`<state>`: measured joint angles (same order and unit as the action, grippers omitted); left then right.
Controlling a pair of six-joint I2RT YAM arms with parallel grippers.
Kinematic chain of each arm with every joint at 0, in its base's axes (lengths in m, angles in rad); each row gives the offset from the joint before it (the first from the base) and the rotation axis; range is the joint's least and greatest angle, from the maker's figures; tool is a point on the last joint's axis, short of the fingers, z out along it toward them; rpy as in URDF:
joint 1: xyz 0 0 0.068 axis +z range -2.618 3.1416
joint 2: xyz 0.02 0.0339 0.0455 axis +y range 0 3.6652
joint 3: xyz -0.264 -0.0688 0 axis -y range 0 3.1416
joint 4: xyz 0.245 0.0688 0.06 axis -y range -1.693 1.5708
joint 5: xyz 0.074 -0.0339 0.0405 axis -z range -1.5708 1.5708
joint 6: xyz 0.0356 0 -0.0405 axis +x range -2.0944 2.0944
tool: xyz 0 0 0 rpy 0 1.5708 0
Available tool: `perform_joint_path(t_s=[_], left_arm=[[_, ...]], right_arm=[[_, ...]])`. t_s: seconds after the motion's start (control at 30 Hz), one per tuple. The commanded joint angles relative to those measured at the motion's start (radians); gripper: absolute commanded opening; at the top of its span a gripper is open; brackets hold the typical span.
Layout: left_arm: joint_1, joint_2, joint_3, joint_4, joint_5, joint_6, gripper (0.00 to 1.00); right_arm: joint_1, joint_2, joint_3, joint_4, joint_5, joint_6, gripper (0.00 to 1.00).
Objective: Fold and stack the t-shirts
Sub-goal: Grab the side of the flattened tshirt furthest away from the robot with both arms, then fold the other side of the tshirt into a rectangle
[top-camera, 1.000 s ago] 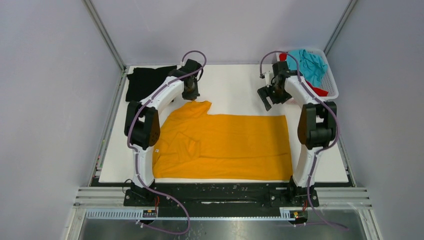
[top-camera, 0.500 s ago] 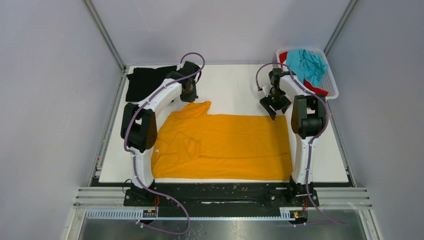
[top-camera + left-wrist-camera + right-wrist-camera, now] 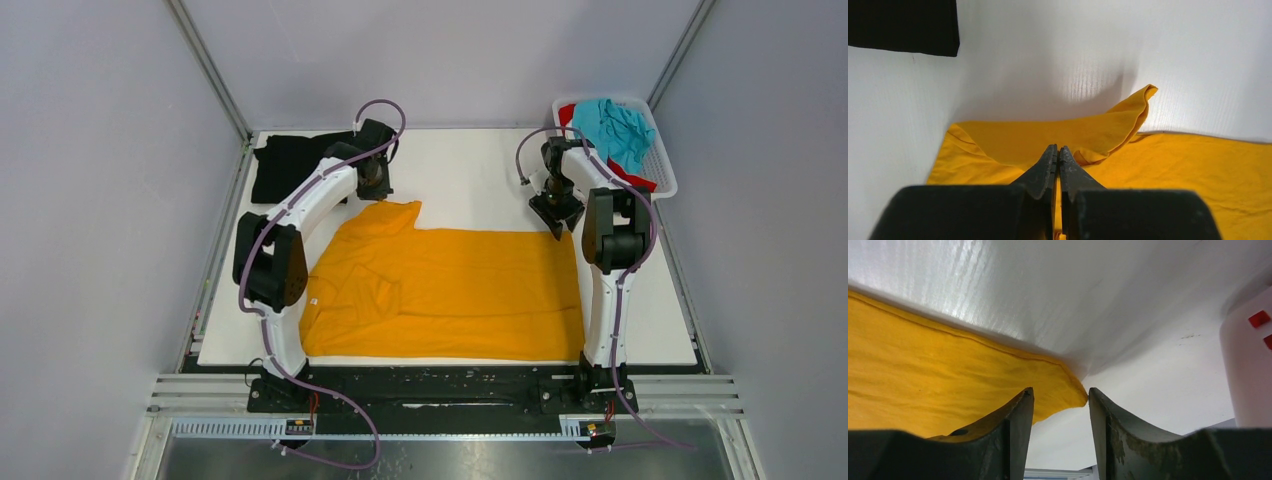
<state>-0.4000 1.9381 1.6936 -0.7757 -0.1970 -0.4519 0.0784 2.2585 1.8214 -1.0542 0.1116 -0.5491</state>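
The orange-yellow t-shirt [image 3: 470, 290] lies spread over the near half of the desk [image 3: 470, 180], between the two arm bases. The left gripper [image 3: 1058, 149] is closed tight, fingers pressed together, pinching the cloth at the shirt's far-left corner, where a fold stands up off the desk beside the fingertips. The right gripper [image 3: 1060, 394] stands partly open at the shirt's far-right corner: its fingers straddle the corner, which lies in the gap between them, not clamped. The black t-shirt [image 3: 290, 165] lies flat at the far-left corner of the desk, just behind the left arm and apart from the orange-yellow cloth. The white basket [image 3: 665, 170] sits at the far-right corner, near the right arm, and contains the teal t-shirt [image 3: 615, 125] on top of the red t-shirt [image 3: 640, 182].
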Motion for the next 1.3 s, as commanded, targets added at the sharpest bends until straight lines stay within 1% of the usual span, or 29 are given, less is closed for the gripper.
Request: perform_joint_path(t_s=[0.0, 0.07, 0.13, 0.27, 0.4, 0.57, 0.7, 0.83, 0.93, 1.1, 1.27], left_arm=[[0.003, -0.074, 0.0, 0.027, -0.027, 0.009, 0.0], [0.003, -0.075, 0.001, 0.026, -0.029, 0.01, 0.0], [0.003, -0.076, 0.003, 0.027, -0.034, 0.009, 0.0], [0.003, -0.078, 0.006, 0.027, -0.03, 0.009, 0.0], [0.003, -0.085, -0.004, 0.027, -0.036, 0.011, 0.0], [0.002, -0.122, -0.049, 0.029, -0.028, 0.004, 0.0], [0.003, -0.196, -0.142, 0.066, -0.022, -0.012, 0.0], [0.003, -0.286, -0.243, 0.103, -0.006, -0.04, 0.0], [0.001, -0.345, -0.306, 0.117, 0.0, -0.058, 0.0], [-0.006, -0.462, -0.418, 0.123, -0.028, -0.093, 0.0], [-0.008, -0.596, -0.548, 0.119, -0.04, -0.146, 0.0]], right_arm=[[-0.003, 0.004, 0.038, -0.081, 0.013, -0.013, 0.51], [-0.002, 0.004, 0.035, -0.101, 0.012, -0.016, 0.49], [-0.004, 0.001, 0.031, -0.103, 0.01, -0.02, 0.43], [-0.003, 0.002, 0.03, -0.104, 0.008, -0.027, 0.21], [-0.003, -0.005, 0.022, -0.102, 0.003, -0.038, 0.01], [-0.002, -0.067, -0.055, -0.043, 0.007, -0.056, 0.0], [0.002, -0.194, -0.19, 0.075, 0.042, -0.054, 0.0], [0.012, -0.34, -0.355, 0.189, 0.039, -0.05, 0.0], [0.035, -0.435, -0.453, 0.25, 0.075, -0.044, 0.0], [0.088, -0.561, -0.562, 0.319, 0.217, 0.007, 0.0], [0.14, -0.664, -0.649, 0.369, 0.262, 0.057, 0.0]])
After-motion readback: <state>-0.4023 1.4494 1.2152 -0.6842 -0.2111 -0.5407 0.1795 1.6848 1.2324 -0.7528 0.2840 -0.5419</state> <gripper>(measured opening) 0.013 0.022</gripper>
